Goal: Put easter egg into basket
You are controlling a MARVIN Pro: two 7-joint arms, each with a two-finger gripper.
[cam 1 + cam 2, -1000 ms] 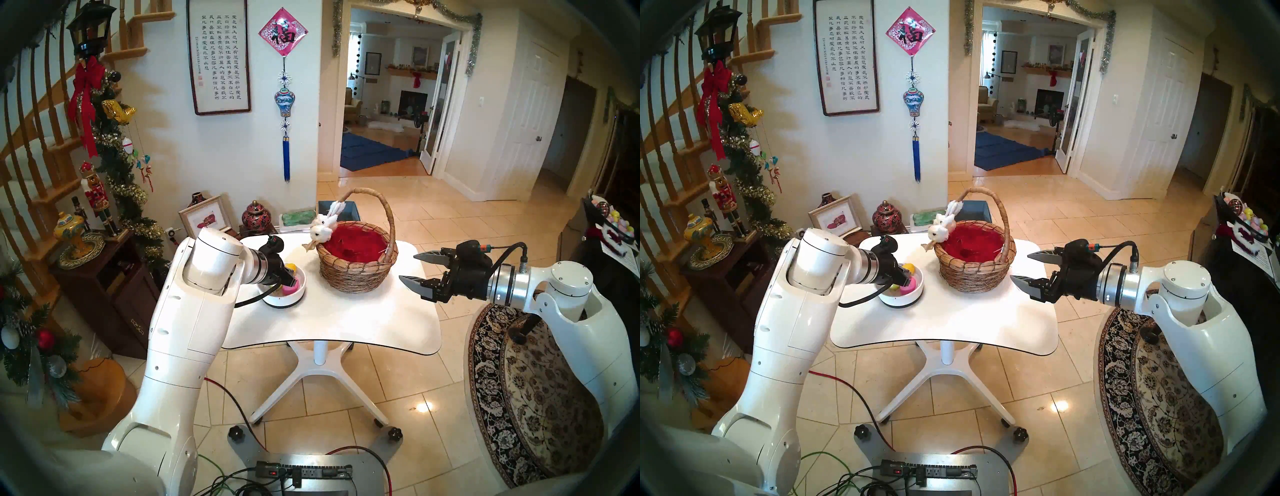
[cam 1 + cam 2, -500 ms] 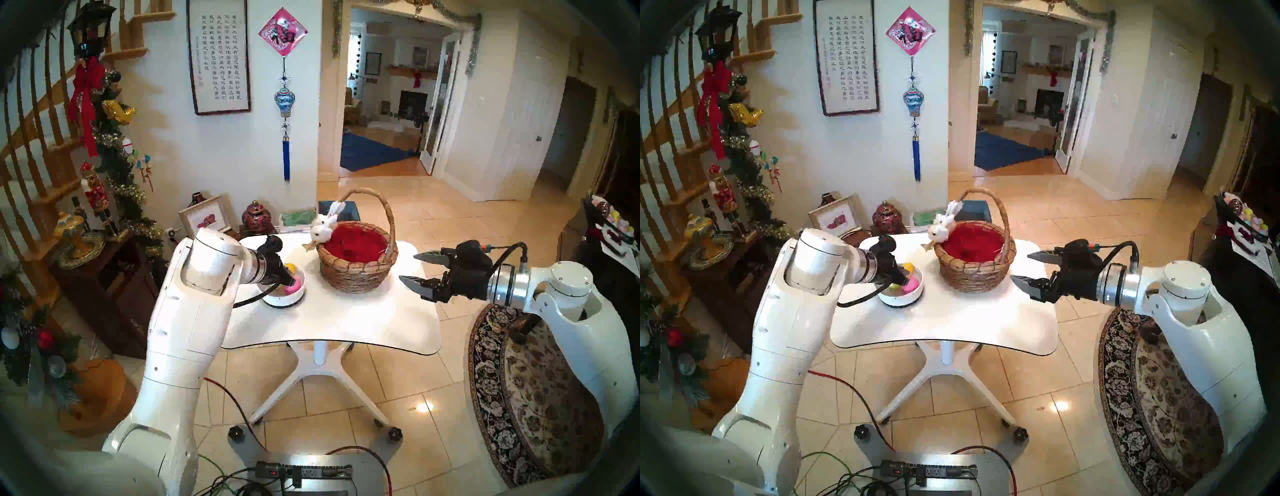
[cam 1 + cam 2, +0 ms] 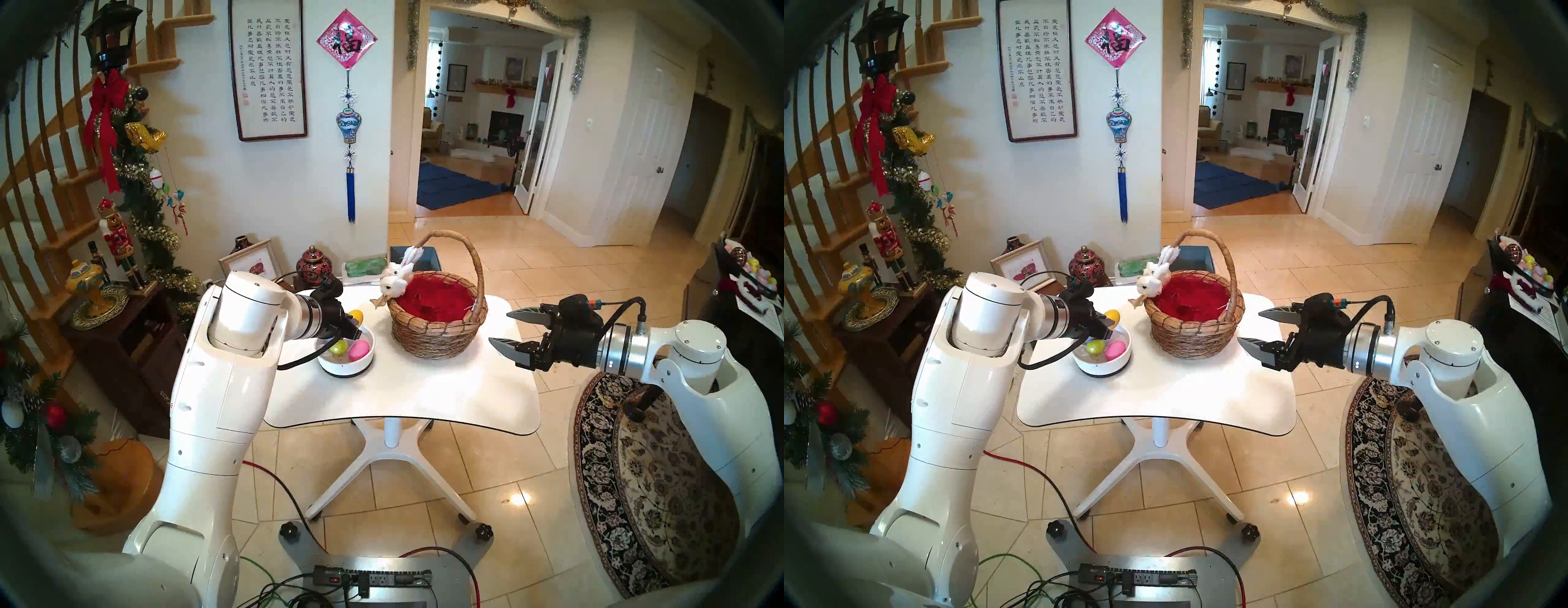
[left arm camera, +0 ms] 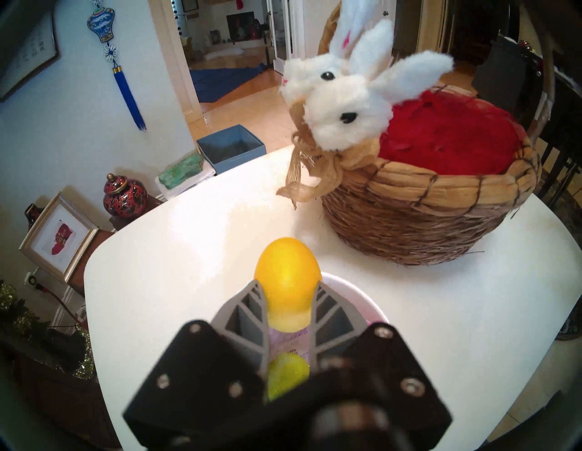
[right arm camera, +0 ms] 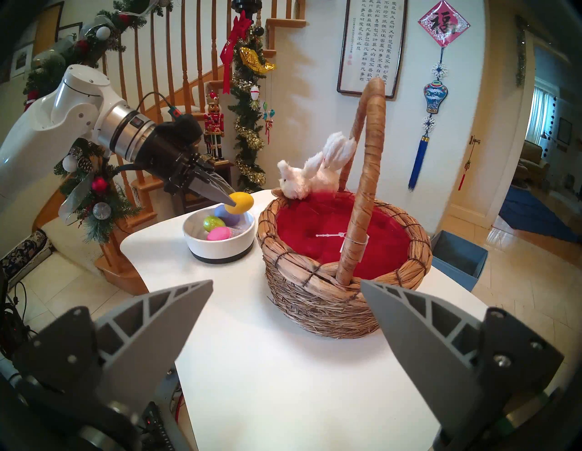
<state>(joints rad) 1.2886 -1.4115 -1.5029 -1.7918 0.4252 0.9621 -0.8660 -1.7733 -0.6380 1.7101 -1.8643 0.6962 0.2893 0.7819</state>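
My left gripper is shut on a yellow easter egg, holding it just above the far rim of a white bowl. The head view shows the egg left of the basket. A green egg, a pink egg and a purple egg lie in the bowl. The wicker basket with red lining, tall handle and a white plush bunny stands at the table's back centre. My right gripper hovers open and empty to the right of the basket.
The white pedestal table carries only the bowl and the basket. A dark cabinet with ornaments stands to its left, and a blue box sits on the floor behind. A patterned rug lies at right.
My left gripper has shut on the yellow egg in the bowl and lifted it up clear of the other eggs. The right arm has not moved.
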